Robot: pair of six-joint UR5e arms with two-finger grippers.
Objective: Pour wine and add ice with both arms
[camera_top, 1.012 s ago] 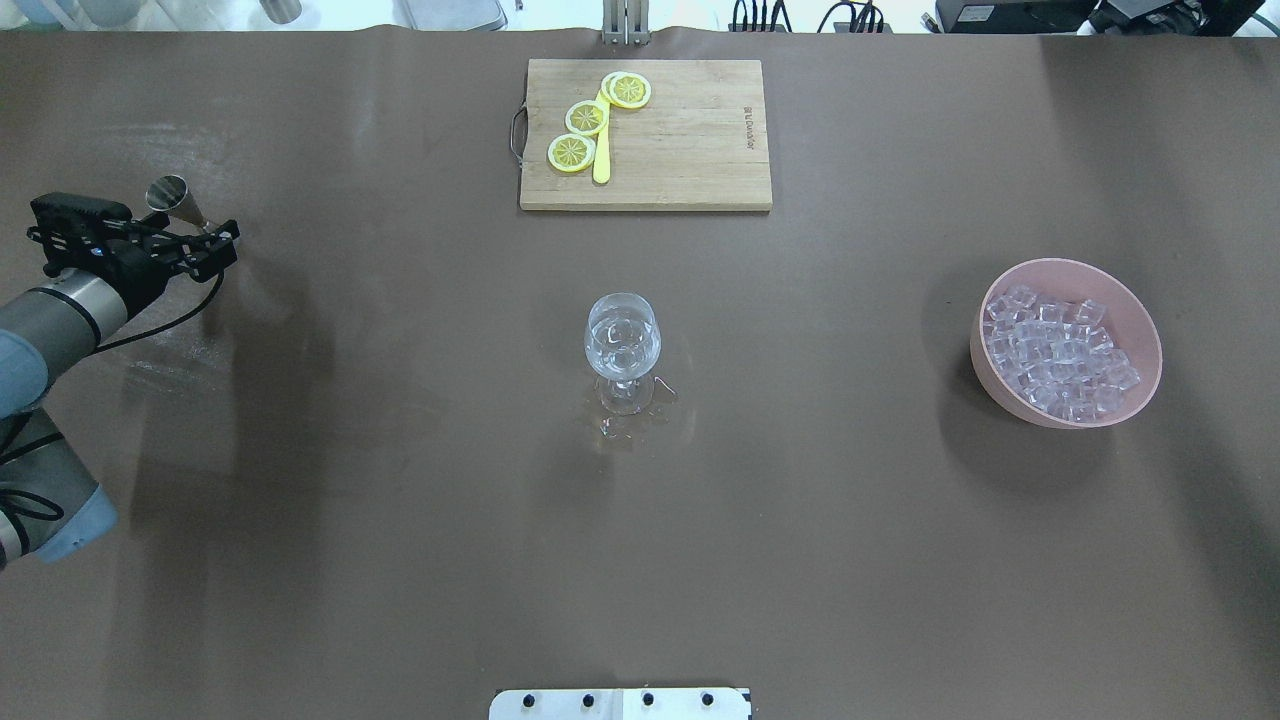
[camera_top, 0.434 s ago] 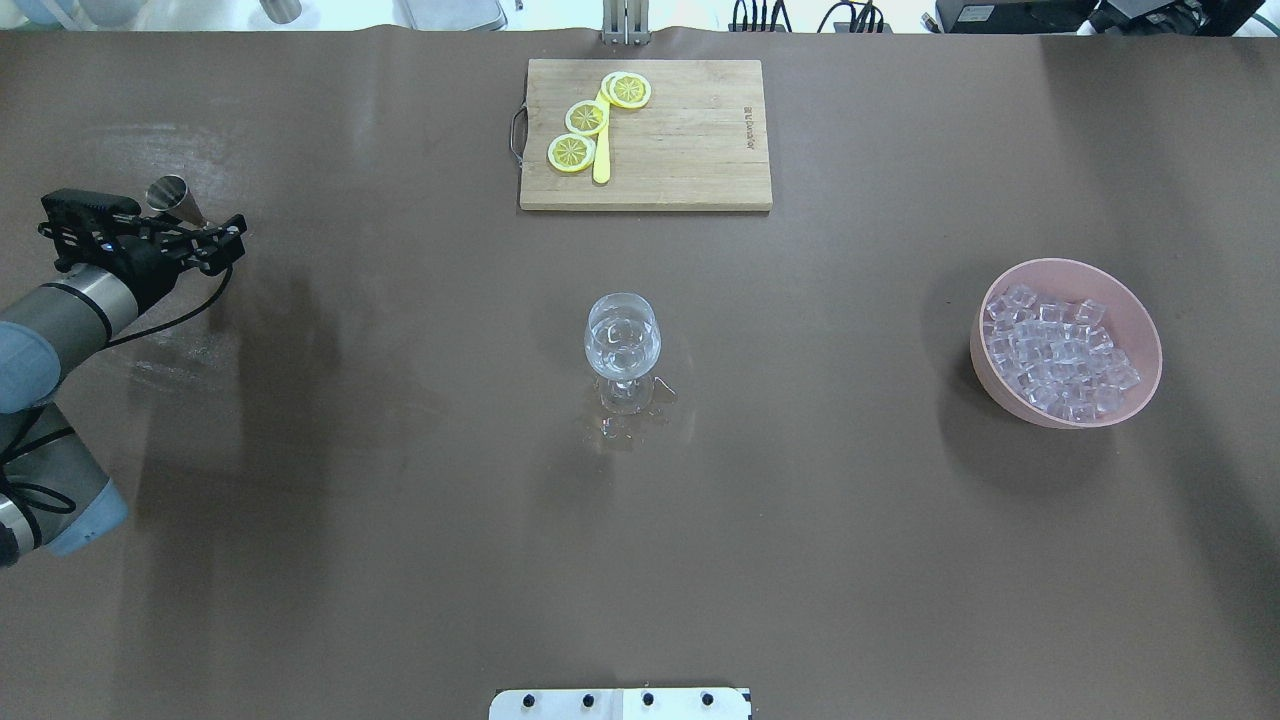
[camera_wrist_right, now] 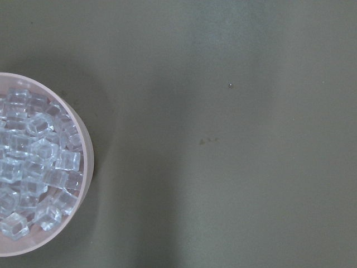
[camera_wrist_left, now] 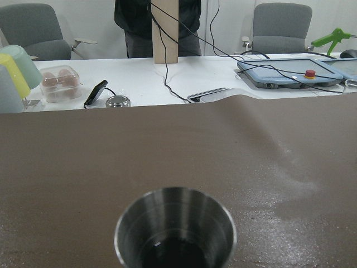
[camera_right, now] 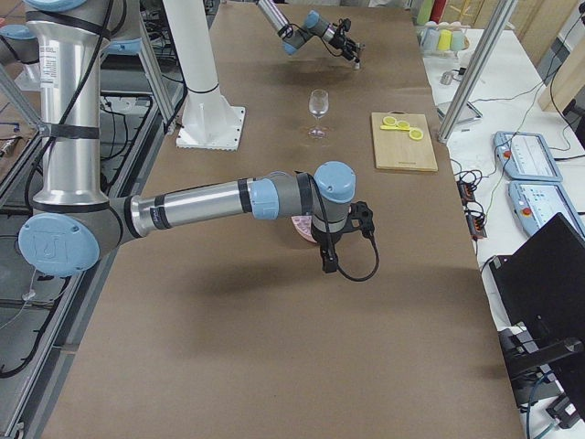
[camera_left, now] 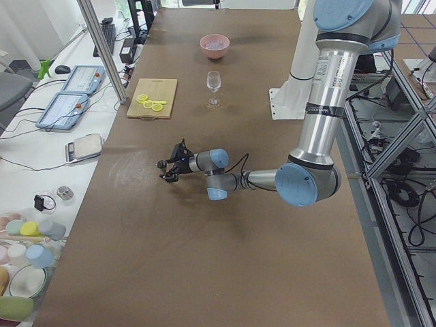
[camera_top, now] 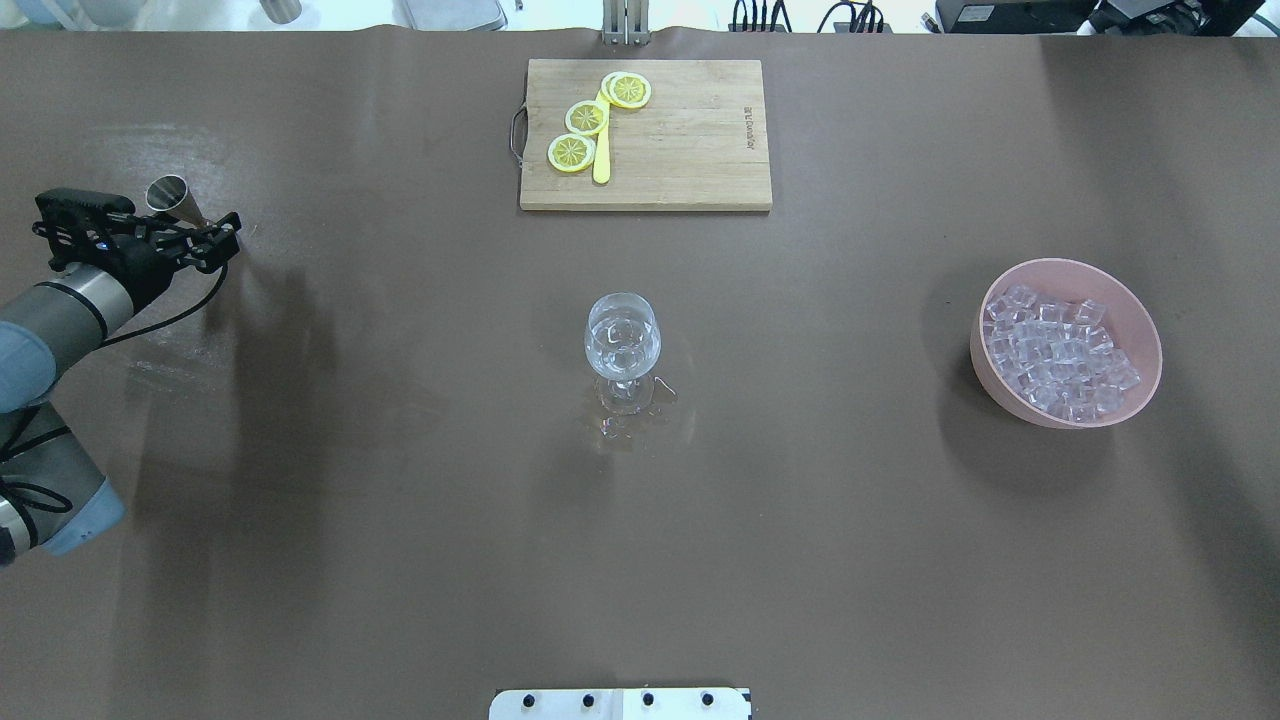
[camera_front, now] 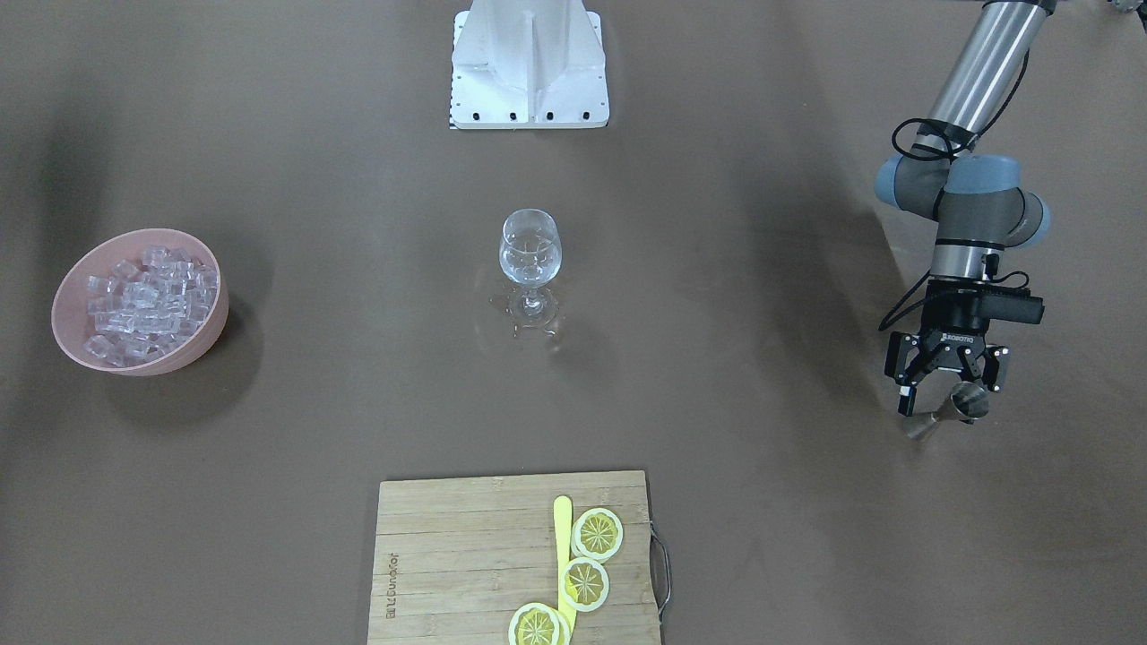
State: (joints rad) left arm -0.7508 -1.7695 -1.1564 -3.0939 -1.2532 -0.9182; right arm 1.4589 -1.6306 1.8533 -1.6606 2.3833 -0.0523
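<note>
By jigger (camera_top: 178, 202), left claw (camera_front: 951, 395) slightly forward

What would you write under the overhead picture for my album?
Left arm by a metal cup; wine glass mid-table, ice in a pink bowl, lemon slices on a board.

ice (camera_top: 1060, 355) in bowl (camera_top: 990, 390) rt, glass (camera_top: 621, 335) ctr, board (camera_top: 690, 150) behind

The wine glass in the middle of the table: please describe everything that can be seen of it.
The wine glass is clear, with a round bowl, a short stem and a flat foot. It stands upright near the middle of the brown table. Clear cube-like shapes show inside its bowl, and bright glints lie around its foot. Nothing grips it.
</note>
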